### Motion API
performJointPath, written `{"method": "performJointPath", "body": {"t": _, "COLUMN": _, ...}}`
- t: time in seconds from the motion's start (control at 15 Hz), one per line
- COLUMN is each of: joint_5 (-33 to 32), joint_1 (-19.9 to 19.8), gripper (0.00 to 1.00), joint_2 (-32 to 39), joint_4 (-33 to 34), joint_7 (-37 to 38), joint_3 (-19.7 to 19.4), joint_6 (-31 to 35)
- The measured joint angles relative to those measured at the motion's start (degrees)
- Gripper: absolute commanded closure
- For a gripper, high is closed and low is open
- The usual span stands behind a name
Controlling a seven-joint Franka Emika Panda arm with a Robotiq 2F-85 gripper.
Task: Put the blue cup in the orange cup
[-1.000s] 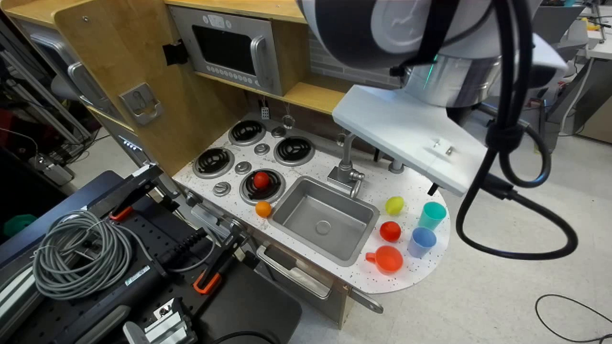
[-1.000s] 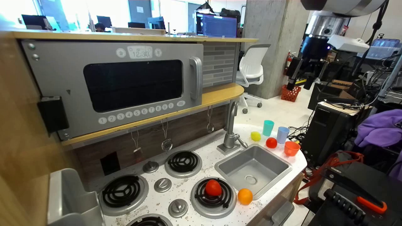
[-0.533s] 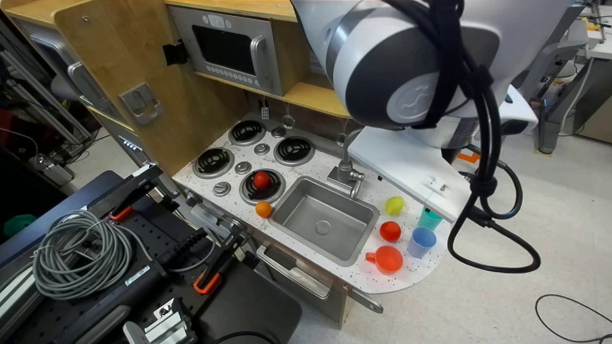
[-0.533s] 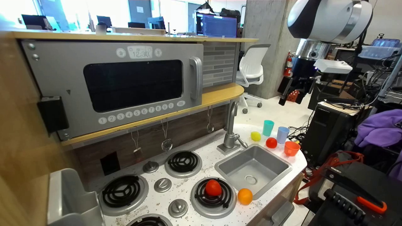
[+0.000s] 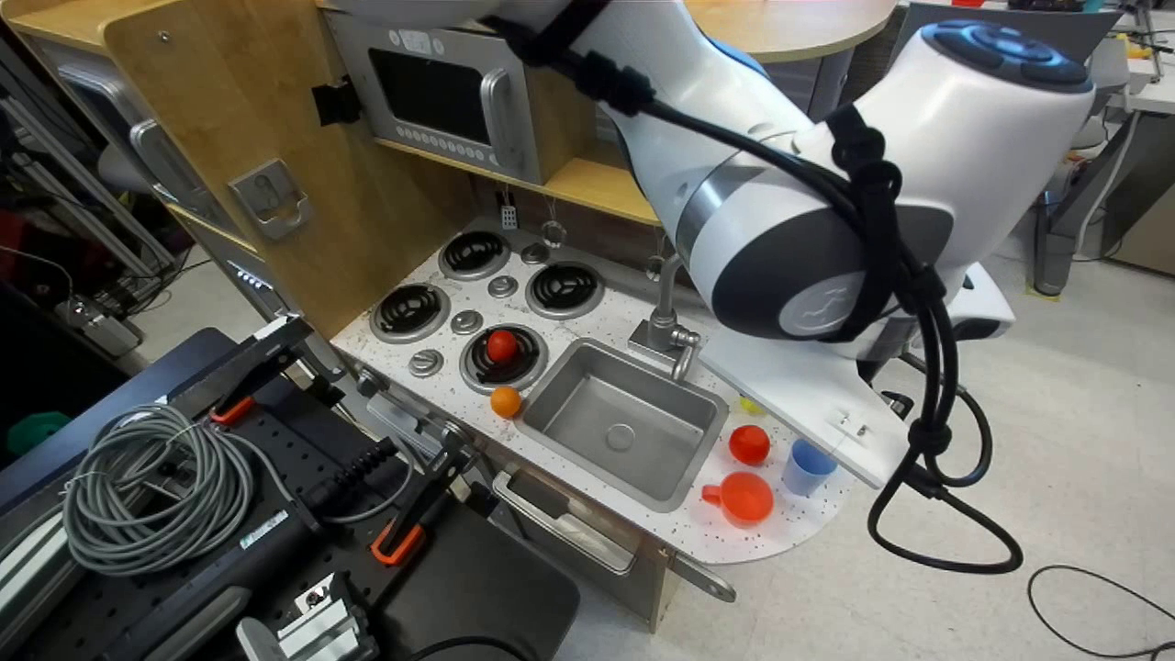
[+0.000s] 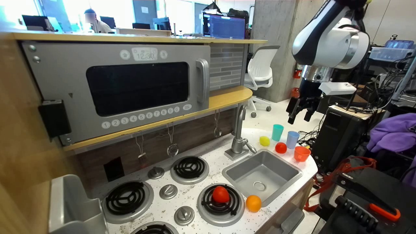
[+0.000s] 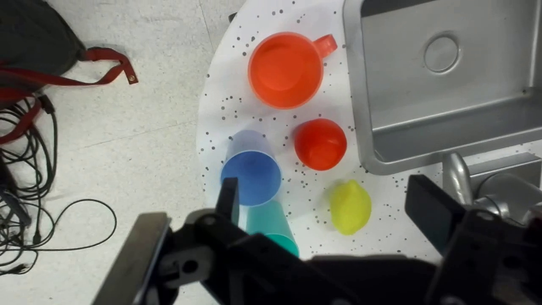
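Spread wide, the gripper (image 6: pixel 299 118) points downward over the rounded end of the counter (image 7: pixel 302 203), its two fingertips well apart. Left to right across the wrist view, a dark bag (image 7: pixel 34 38) comes first, beyond the counter's edge. Next is the blue cup (image 7: pixel 254 176), upright on the counter, one finger hiding a little of its side. Just beside it stands the teal cup (image 7: pixel 271 220), partly covered by the gripper. Near the blue cup but apart from it, the orange cup (image 7: pixel 286 70) sits upright, its handle turned toward the sink (image 7: pixel 360 106). Between the orange cup and a yellow lemon (image 7: pixel 350 207) lies a red round toy (image 7: pixel 320 144). Farther right come the sink and, at its near corner, the faucet (image 7: pixel 506 190).
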Motion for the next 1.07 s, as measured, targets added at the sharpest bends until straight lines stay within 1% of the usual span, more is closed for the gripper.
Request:
{"method": "performJointPath", "body": {"t": 0.4, "joint_5": -3.19, "joint_1": -0.13, "gripper": 0.0, "joint_2": 6.56, "joint_4": 6.7, "joint_7": 2.37, "joint_3": -0.01, "joint_6": -0.25}}
{"method": "performJointPath", "body": {"t": 0.87, "joint_5": -6.26, "joint_1": -0.16, "gripper": 0.0, "joint_2": 13.55, "joint_4": 16.27, "joint_7": 3.42, "joint_3": -0.03, "joint_6": -3.68}}
{"method": "performJointPath", "body": {"t": 1.07, "joint_5": -7.09, "joint_1": -0.07, "gripper": 0.0, "joint_2": 15.47, "joint_4": 18.97, "joint_7": 3.39, "joint_3": 0.22, "joint_6": -4.21}}
